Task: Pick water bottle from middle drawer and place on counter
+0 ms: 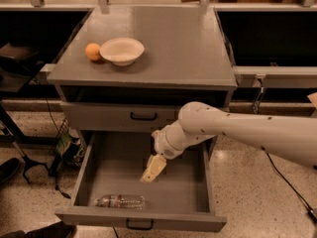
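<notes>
The water bottle (120,201) lies on its side on the floor of the open middle drawer (192,202), near the front left corner, cap to the left. My gripper (152,169) hangs over the drawer's middle, above and to the right of the bottle, apart from it, with nothing in it. The white arm reaches in from the right. The counter (178,43) is the flat gray top of the cabinet above.
A white bowl (122,50) and an orange (92,51) sit on the counter's left side. A closed drawer front (109,116) with a black handle is above the open drawer. Dark shelving flanks the cabinet. Cables run over the speckled floor at left and right.
</notes>
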`<action>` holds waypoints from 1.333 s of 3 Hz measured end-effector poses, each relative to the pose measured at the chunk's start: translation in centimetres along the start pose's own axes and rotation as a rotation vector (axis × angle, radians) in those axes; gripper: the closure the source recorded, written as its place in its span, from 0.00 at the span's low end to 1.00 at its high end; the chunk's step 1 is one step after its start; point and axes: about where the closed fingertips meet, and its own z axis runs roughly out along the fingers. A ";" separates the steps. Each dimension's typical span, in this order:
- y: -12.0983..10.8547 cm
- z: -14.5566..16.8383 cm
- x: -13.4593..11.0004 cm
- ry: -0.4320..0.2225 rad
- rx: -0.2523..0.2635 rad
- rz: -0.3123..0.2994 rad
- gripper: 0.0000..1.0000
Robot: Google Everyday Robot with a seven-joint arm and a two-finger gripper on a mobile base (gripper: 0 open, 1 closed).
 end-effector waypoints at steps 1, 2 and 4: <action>-1.9 4.0 1.1 0.005 -0.029 0.005 0.00; -2.8 8.1 2.3 0.021 -0.081 0.020 0.00; -2.6 13.9 4.5 0.029 -0.153 0.077 0.00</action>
